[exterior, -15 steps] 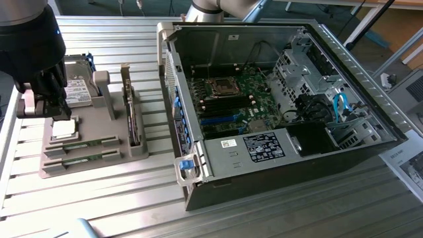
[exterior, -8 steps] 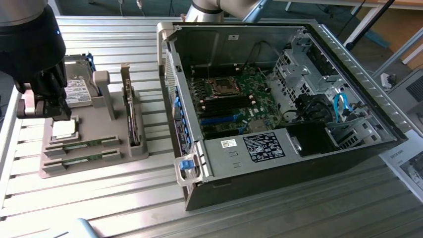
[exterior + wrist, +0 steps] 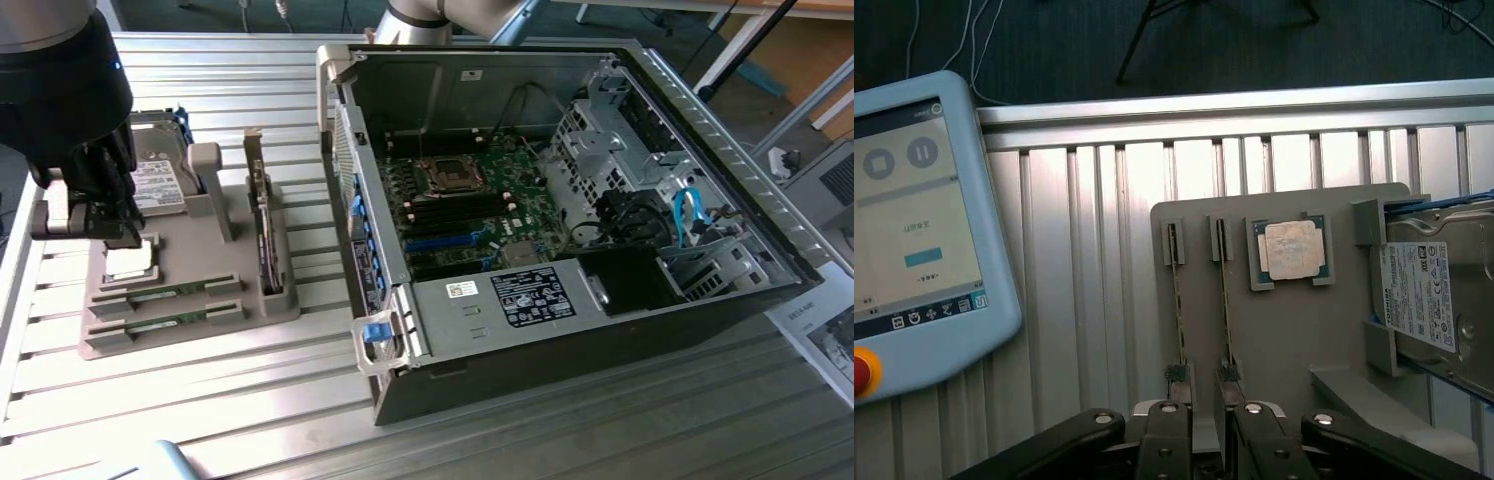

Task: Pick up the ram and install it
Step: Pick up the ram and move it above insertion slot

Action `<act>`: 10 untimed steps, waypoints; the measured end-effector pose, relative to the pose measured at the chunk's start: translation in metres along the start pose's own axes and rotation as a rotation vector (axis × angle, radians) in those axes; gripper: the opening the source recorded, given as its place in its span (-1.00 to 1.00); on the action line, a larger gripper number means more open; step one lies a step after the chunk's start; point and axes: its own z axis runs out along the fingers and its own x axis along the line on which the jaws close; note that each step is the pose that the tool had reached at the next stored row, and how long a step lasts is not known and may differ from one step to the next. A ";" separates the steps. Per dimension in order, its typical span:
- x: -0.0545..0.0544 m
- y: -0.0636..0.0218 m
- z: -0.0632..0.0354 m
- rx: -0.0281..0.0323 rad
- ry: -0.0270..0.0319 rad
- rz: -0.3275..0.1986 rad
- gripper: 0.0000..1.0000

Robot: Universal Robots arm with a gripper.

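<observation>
Gripper hovers above the ribbed aluminium table, and I cannot tell the jaws' spread. Ram sits slotted just ahead of them. Hard drive off to one side, white label perhaps Toshiba.

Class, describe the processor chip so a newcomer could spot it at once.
At the exterior view's left, beside the open computer case, sits a grey holder. On it, between the two thin green ram sticks and the labelled hard drive, lies the processor chip: the only flat, square, silver piece.
</observation>
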 end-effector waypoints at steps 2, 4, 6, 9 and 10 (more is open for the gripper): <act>0.000 0.0000 0.0000 0.0000 0.0000 0.000 -0.52; 0.000 0.0000 0.0001 0.0001 0.0004 -0.007 -0.52; 0.000 0.0000 0.0001 0.0004 0.0010 -0.021 -0.52; 0.000 -0.0001 0.0002 0.0007 0.0023 -0.032 -0.52; 0.000 -0.0001 0.0002 0.0008 0.0024 -0.032 -0.52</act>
